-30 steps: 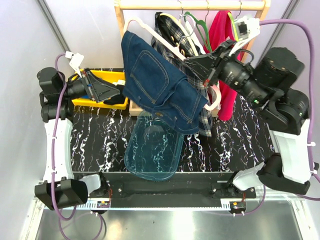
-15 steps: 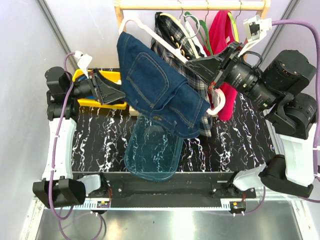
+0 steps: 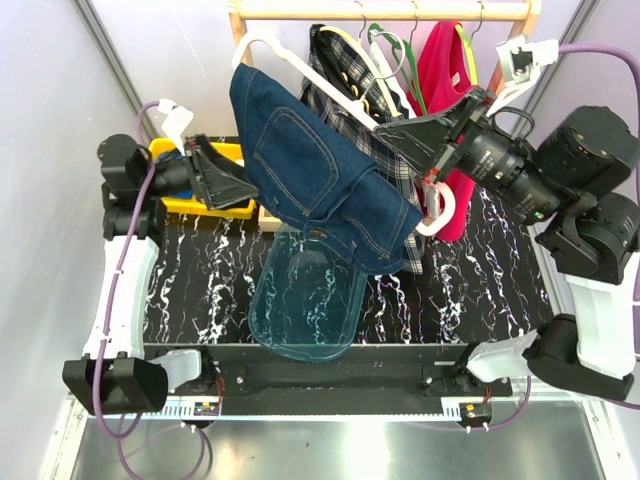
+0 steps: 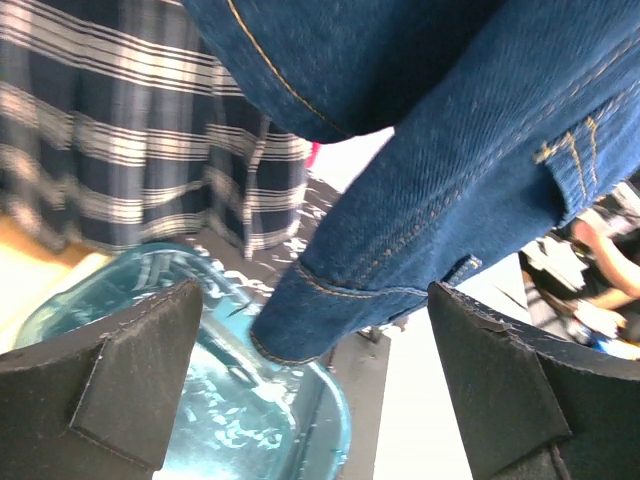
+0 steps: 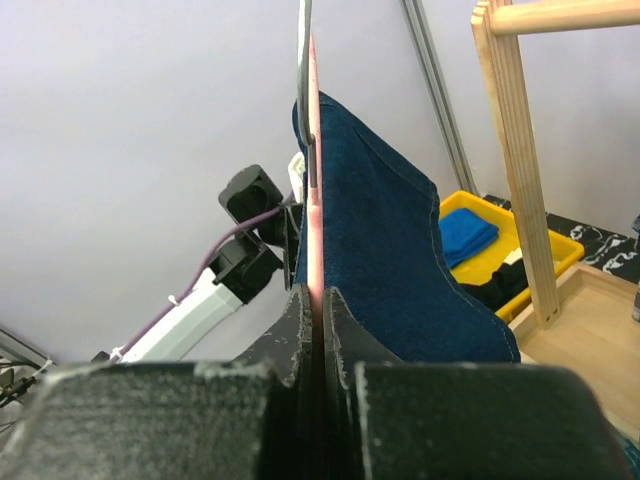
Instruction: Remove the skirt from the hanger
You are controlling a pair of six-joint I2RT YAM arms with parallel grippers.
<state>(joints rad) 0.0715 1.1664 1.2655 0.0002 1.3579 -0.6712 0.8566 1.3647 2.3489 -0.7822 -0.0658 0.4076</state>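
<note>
A dark blue denim skirt [image 3: 320, 185] hangs on a white hanger [image 3: 275, 50], held tilted in the air in front of the wooden rack. My right gripper [image 3: 385, 130] is shut on the hanger's pink-white bar [image 5: 314, 200], with the skirt [image 5: 390, 270] draped just beyond the fingers. My left gripper [image 3: 243, 187] is open at the skirt's left edge. In the left wrist view the skirt's hem [image 4: 400, 230] hangs between and beyond the open fingers [image 4: 120, 370], apart from them.
A clear blue tray [image 3: 305, 295] lies on the black marbled table [image 3: 470, 290] under the skirt. A yellow bin [image 3: 205, 205] sits back left. A plaid garment [image 3: 340, 70], a red garment [image 3: 445, 70] and spare hangers hang on the wooden rack [image 3: 380, 10].
My right gripper has held the hanger and skirt about where they were. My left arm's open gripper has moved right, closer to the skirt's edge.
</note>
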